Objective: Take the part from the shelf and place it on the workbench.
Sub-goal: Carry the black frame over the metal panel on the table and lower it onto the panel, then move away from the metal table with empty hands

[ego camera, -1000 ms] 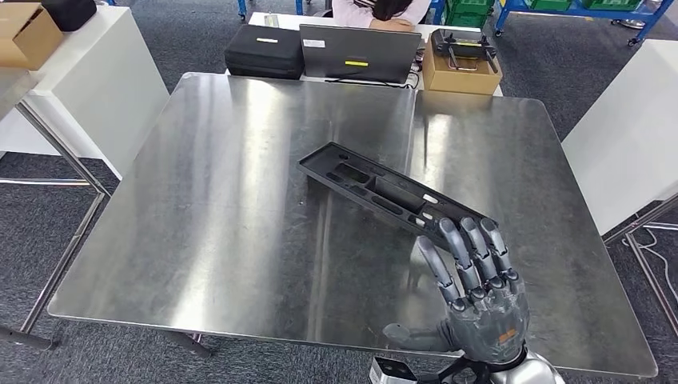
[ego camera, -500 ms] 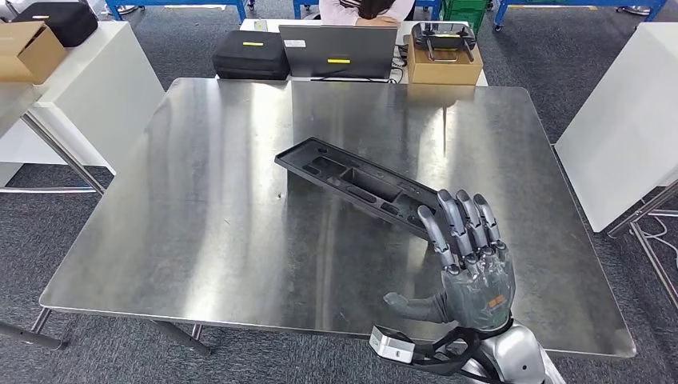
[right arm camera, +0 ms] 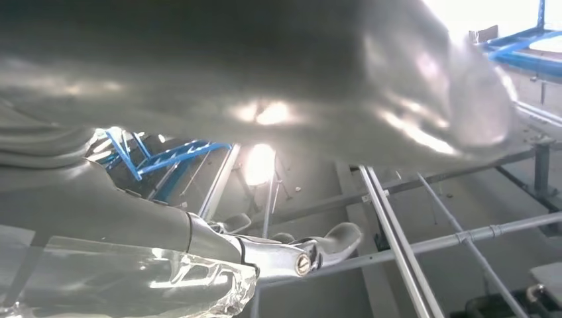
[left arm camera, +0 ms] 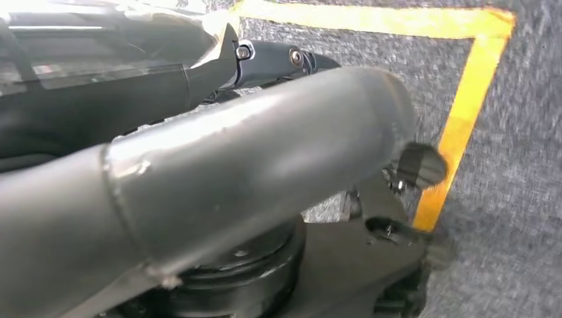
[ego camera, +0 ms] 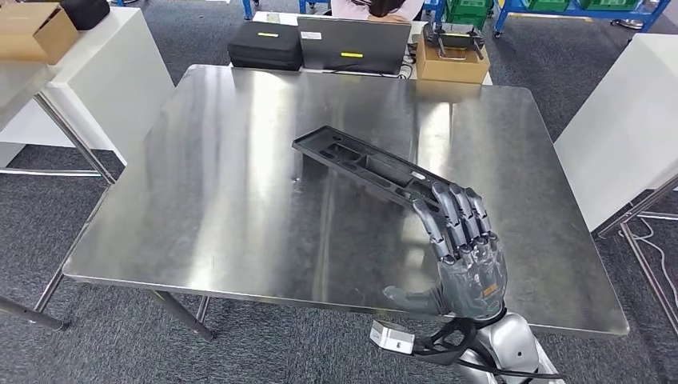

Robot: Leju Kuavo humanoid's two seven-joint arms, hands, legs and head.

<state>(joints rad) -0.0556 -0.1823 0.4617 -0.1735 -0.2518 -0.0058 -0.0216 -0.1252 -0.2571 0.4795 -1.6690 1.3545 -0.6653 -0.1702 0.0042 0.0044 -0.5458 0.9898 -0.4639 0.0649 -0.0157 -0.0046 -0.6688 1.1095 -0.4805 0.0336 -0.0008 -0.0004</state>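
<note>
1. Fingers (ego camera: 457,218) of the right hand (ego camera: 468,260) stand straight and close together over the near end of the black part (ego camera: 364,164), holding nothing, thumb splayed to the side.
2. The part, a long ribbed tray-like moulding, lies flat and diagonal on the steel surface (ego camera: 224,200), near its middle and well inside every edge.
3. The left hand hangs low beside the robot; the left wrist view does not reveal whether its fingers are spread or curled.
4. The placement looks complete, so the step in hand is likely the release: lifting the hand straight up and back, without dragging a fingertip across the rim, should leave the part undisturbed.
5. A laptop (ego camera: 353,46) and cardboard box (ego camera: 452,60) sit on a table beyond.
</note>
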